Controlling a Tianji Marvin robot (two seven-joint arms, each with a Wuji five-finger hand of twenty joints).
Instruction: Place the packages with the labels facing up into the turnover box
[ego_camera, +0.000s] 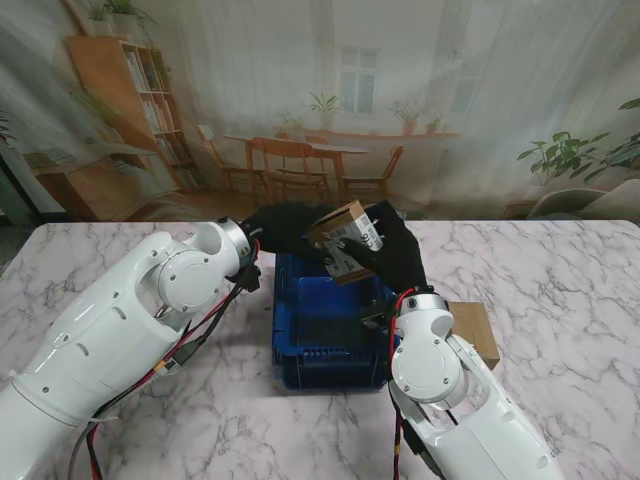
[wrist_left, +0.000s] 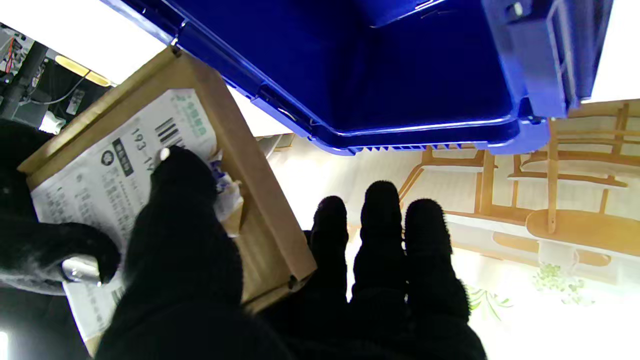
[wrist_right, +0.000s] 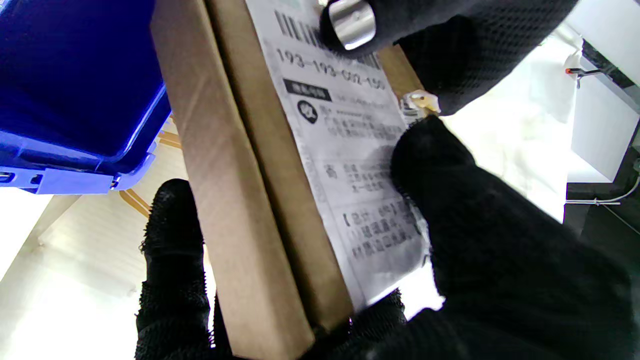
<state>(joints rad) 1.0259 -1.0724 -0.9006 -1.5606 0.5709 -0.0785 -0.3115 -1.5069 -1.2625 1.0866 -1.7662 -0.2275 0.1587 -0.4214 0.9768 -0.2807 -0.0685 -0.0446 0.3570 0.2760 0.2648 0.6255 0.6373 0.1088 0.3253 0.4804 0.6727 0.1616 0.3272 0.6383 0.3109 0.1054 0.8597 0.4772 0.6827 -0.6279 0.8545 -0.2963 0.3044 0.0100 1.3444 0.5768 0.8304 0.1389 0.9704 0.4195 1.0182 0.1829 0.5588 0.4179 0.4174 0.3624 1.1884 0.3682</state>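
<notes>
in the stand view, a blue turnover box (ego_camera: 330, 335) is sitting on the marble table (ego_camera: 560, 300) between the two white arms, and its dark inside is showing no package that i can make out. a cardboard package (ego_camera: 347, 240) with its white shipping label (ego_camera: 357, 236) turned toward the camera is hanging tilted in the air over the far edge of the box, with the black-gloved left hand (ego_camera: 282, 226) closing on it from the left and the black-gloved right hand (ego_camera: 398, 252) gripping it from the right. a second brown package (ego_camera: 474, 330) is lying flat on the table just right of the box, partly hidden behind the right arm. in the left wrist view, the left hand (wrist_left: 200, 280) is pressing its thumb onto the label (wrist_left: 107, 175) of the package (wrist_left: 250, 200) while three fingers (wrist_left: 380, 235) are reaching past its edge; the box (wrist_left: 400, 65) is filling the background, its inside bare as far as this view shows. in the right wrist view, the right hand (wrist_right: 475, 250) is clamping the package (wrist_right: 235, 200), thumb on the label (wrist_right: 345, 150) and one finger (wrist_right: 172, 235) along the cardboard side, with a metal-tipped finger of the other hand touching the barcode end and a corner of the box (wrist_right: 75, 100) beside it.
</notes>
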